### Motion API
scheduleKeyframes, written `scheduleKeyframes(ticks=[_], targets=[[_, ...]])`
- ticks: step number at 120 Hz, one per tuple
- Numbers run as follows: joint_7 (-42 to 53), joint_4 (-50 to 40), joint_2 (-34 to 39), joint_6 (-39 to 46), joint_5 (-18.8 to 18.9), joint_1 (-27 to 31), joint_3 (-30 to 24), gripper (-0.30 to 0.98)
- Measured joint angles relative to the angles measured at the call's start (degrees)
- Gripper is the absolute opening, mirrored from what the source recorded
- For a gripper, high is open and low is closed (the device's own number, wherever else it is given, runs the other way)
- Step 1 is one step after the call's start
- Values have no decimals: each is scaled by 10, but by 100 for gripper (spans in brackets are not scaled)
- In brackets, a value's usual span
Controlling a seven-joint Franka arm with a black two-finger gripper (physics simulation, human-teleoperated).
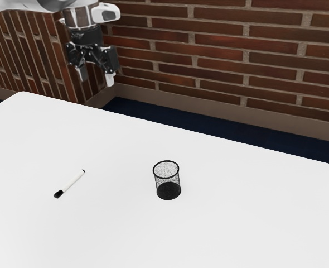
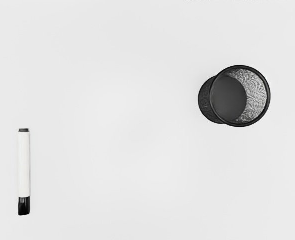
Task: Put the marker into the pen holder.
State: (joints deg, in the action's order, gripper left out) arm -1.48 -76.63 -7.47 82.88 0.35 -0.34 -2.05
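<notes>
Brick walls point(image 1: 231, 50) w/ tan baseboard point(image 1: 209, 110), dark blue floor point(image 1: 170, 119).

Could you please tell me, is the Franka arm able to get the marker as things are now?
Probably yes. The marker lies uncovered on the table, with the pen holder standing well apart from it. My gripper is open and raised, so a descent looks unobstructed.
</notes>
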Motion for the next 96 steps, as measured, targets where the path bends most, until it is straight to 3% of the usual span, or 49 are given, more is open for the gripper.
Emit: scheduleKeyframes(ticks=[40, 67, 96], targets=[[-2, -12, 21, 4, 14, 2, 0, 69], [-3, -341, 152, 110, 22, -3, 23, 69], [-10, -502, 152, 240, 24, 0, 56, 69]])
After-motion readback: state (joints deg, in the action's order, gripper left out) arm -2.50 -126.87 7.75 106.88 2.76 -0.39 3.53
